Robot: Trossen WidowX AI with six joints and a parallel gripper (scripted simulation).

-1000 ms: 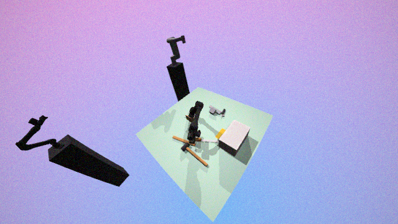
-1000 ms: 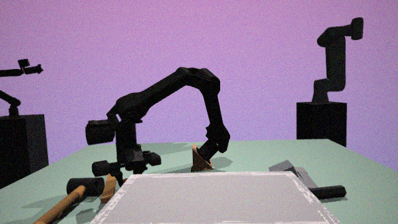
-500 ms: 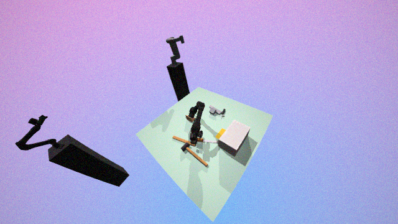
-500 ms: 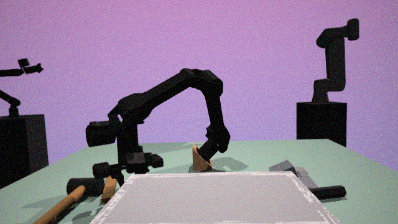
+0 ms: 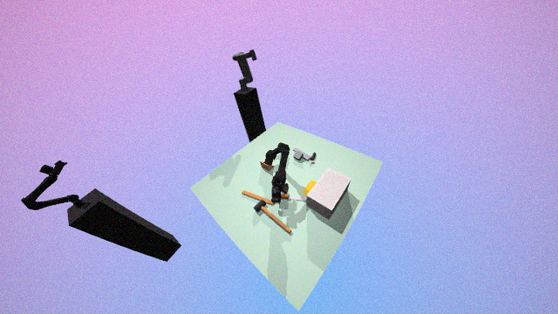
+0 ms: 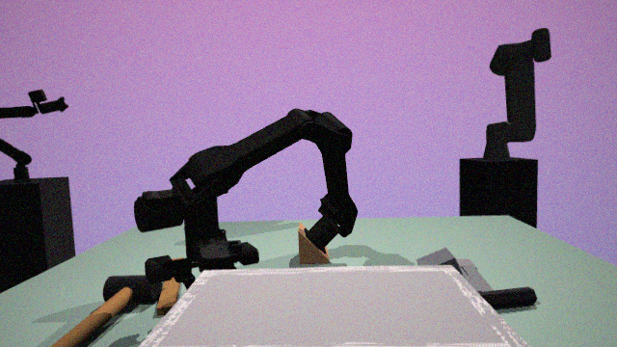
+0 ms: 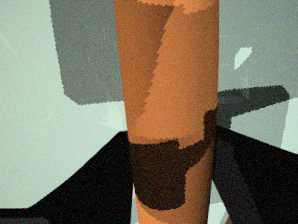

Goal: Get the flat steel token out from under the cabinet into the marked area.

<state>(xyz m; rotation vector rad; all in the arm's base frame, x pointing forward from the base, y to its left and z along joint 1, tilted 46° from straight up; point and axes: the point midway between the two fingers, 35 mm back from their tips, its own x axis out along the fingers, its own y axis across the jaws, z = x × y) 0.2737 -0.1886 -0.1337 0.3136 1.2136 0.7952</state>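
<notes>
Top cam looked down from high, far off; exterior faced the arm (image 5: pixel 283 163) (image 6: pixel 270 140) low across the cabinet (image 5: pixel 329 187) (image 6: pixel 333 308), closer; both shared the table (image 5: pixel 227 187) (image 6: pixel 386 231). Wrist cam looked close along the fingers.

Tabletop (image 5: pixel 261 244) (image 6: pixel 386 236) plain lt grn; cabinet (image 5: pixel 330 187) (image 6: pixel 337 304) pale gry, wht-streaked edges.
</notes>
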